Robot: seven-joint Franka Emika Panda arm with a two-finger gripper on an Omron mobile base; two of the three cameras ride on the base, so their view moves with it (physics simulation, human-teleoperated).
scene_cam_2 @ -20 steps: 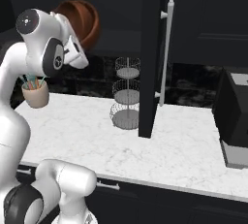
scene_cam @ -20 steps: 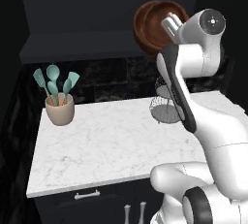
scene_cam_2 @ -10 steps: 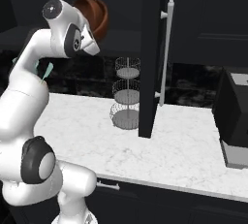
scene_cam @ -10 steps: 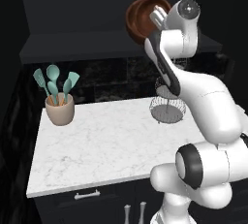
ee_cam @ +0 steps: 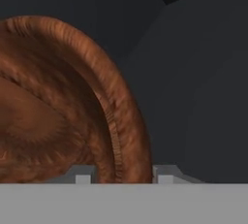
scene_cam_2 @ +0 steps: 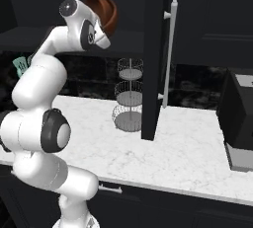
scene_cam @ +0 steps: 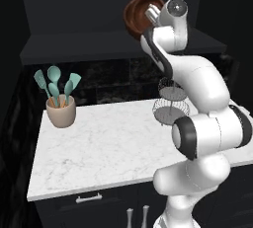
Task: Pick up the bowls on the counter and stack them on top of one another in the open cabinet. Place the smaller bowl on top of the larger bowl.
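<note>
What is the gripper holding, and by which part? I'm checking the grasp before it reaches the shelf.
Two nested reddish-brown wooden bowls, pinched together at their rims: the gripper has one finger on each side of the rim walls, and the bowls are tipped on edge in front of the open cabinet.

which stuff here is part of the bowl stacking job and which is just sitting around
Part of the job:
- two nested bowls, tilted, their rims in the pincer
- open cabinet
- counter

Just lying about:
- utensil crock with teal spatulas
- wire tiered stand
- dark appliance at the counter's right end
</note>
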